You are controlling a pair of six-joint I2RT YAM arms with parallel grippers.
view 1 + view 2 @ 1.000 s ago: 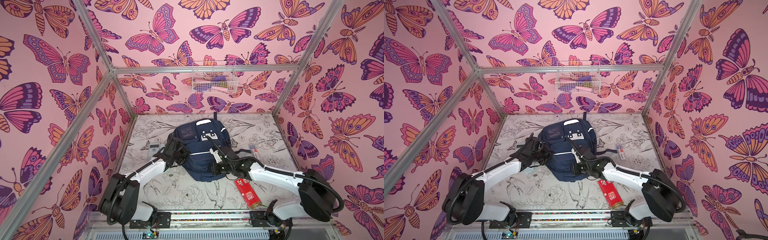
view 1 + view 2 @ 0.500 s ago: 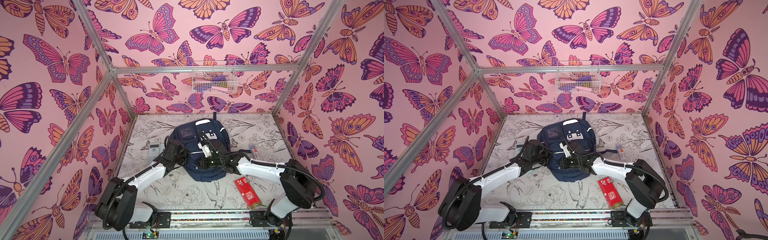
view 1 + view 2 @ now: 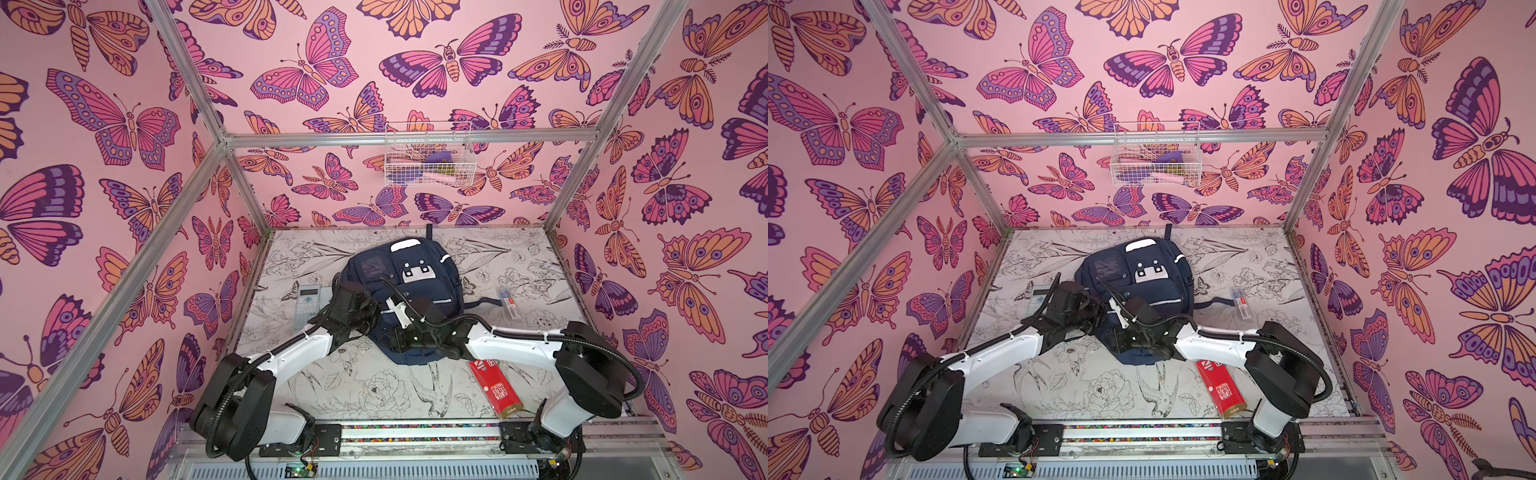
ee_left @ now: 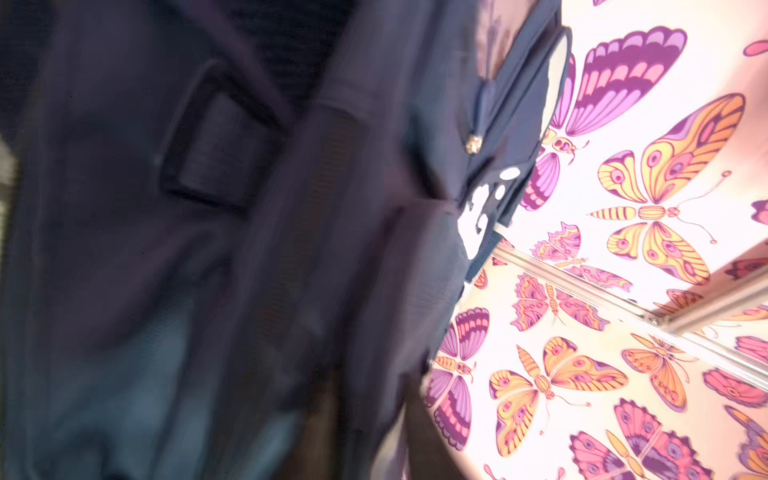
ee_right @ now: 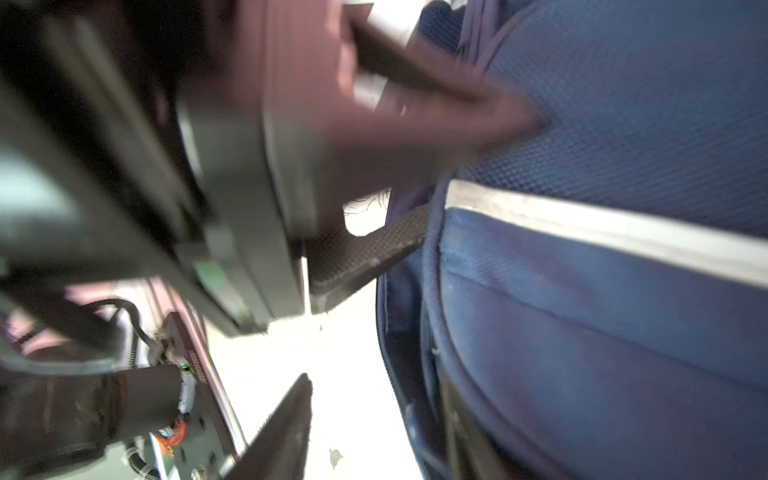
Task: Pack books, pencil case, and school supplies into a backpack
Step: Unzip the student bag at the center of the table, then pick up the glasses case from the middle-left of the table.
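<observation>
The navy backpack (image 3: 415, 257) (image 3: 1142, 257) lies flat in the middle of the table, its white patch facing up. My left gripper (image 3: 368, 316) is at its left side. The right wrist view shows that gripper's two fingers (image 5: 365, 253) apart and touching the fabric. At the backpack's near end, my right gripper (image 3: 397, 338) (image 5: 374, 436) is open, one finger (image 5: 282, 428) over bare table. A pale calculator (image 3: 309, 305) lies left of the backpack. No books show. I cannot tell which thing is the pencil case.
A small clear box with a red label (image 3: 509, 301) lies right of the backpack. A red flat pack (image 3: 494, 388) lies near the front edge, partly under my right arm. A white wire basket (image 3: 428, 156) holding pink and purple things hangs on the back wall.
My right gripper has swung left along the backpack's near end. Both grippers' jaws have parted. The left arm has shifted slightly at the backpack's side.
</observation>
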